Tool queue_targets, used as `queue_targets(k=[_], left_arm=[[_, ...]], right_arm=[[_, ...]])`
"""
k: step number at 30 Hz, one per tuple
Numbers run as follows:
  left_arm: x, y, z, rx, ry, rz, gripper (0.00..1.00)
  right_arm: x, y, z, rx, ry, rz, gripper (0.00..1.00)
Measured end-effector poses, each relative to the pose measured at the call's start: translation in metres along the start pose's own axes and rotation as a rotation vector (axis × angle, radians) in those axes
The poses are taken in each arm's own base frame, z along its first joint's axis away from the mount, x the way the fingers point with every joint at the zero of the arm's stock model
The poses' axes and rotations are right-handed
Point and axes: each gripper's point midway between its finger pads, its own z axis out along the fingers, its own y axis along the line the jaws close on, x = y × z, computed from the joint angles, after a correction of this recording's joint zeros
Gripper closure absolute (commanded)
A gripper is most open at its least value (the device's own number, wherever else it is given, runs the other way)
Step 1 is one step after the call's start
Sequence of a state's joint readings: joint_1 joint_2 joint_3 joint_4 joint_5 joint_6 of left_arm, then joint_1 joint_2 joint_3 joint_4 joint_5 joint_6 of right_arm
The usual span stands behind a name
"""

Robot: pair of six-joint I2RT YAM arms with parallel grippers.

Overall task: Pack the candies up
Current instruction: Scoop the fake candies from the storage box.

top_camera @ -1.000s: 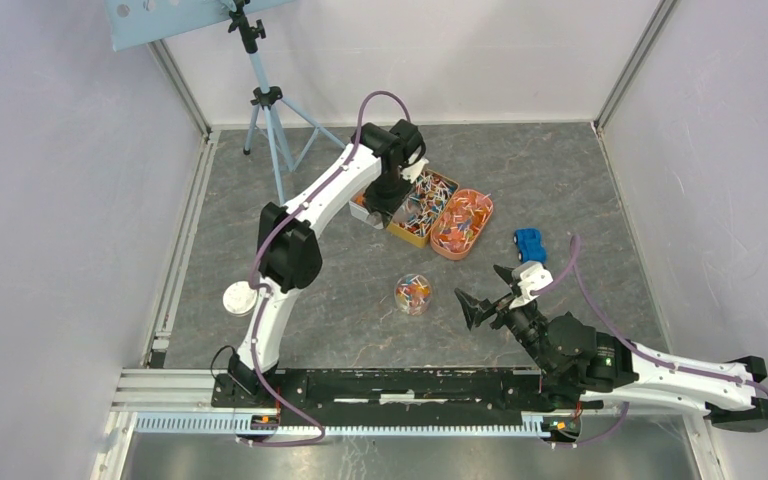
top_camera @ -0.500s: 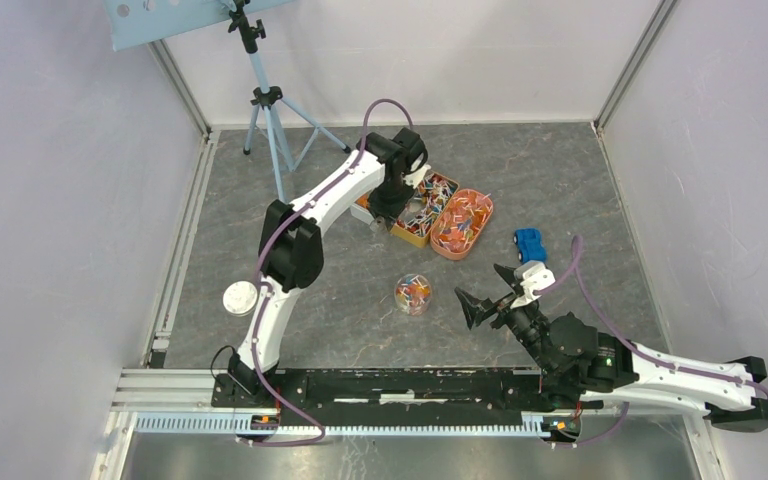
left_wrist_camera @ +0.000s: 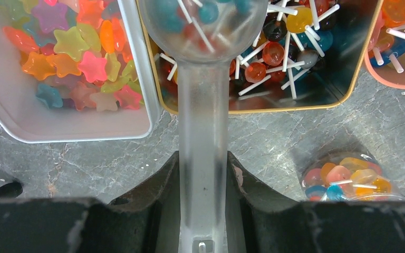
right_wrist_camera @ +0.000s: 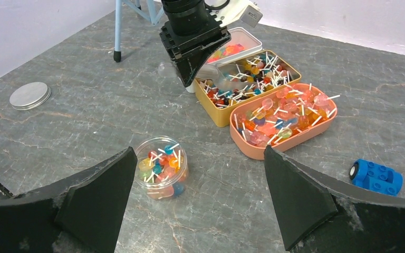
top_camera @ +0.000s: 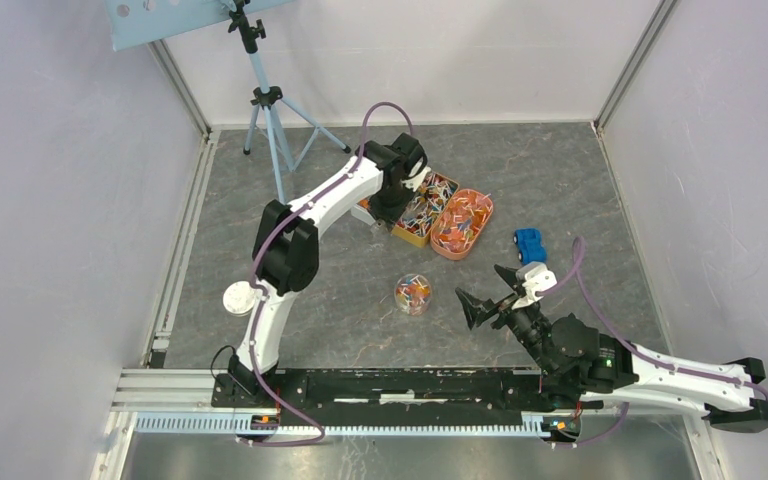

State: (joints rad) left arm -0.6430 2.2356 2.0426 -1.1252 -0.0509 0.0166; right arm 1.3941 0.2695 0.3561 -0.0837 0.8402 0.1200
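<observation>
Grey marbled table: left pincer pinches a frosted plastic scoop, bowl among lollipop candies in the yellow tin toward the far edge; right pincer spread, probably to steady the clear jar.

No lettering, label, brand or number can be read in any view. The yellow tin, the peach tin, the clear jar, the round metal lid and the blue toy car show plain surfaces.
</observation>
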Motion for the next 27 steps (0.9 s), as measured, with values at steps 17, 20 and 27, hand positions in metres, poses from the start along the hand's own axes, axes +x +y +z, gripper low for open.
queue_targets(k=[17,20,27], left_arm=[[0.006,0.000,0.003,-0.009,-0.079,-0.002,0.98],[0.008,0.000,0.002,-0.010,-0.086,-0.002,0.98],[0.015,0.000,0.002,-0.011,-0.125,-0.004,0.98]], right_arm=[[0.003,-0.001,0.000,0.004,0.004,-0.005,0.02],[0.003,-0.001,0.000,0.004,0.004,-0.005,0.02],[0.003,0.000,0.000,0.004,0.004,0.002,0.02]])
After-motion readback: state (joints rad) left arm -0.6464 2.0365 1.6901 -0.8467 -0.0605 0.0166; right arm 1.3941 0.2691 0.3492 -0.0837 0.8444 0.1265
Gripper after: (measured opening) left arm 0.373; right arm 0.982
